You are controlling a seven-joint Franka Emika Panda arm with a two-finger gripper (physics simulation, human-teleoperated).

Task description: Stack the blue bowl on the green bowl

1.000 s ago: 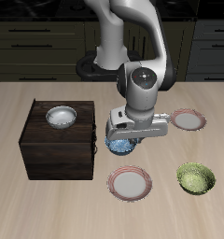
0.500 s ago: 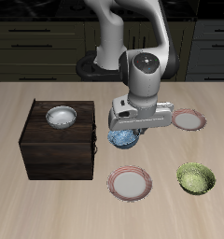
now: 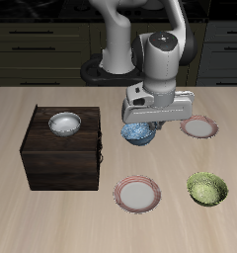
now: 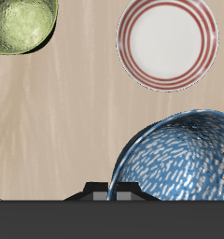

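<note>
Above the wooden bench (image 3: pixel 51 212), the hand (image 3: pixel 142 123) is clamped on the rim of the small blue-and-white mottled bowl (image 3: pixel 138 132), which hangs directly beneath it, lifted off the surface. Nearer the front edge, well apart, the olive-green speckled bowl (image 3: pixel 207 188) sits beside a flat pink-rimmed plate (image 3: pixel 138 194).
</note>
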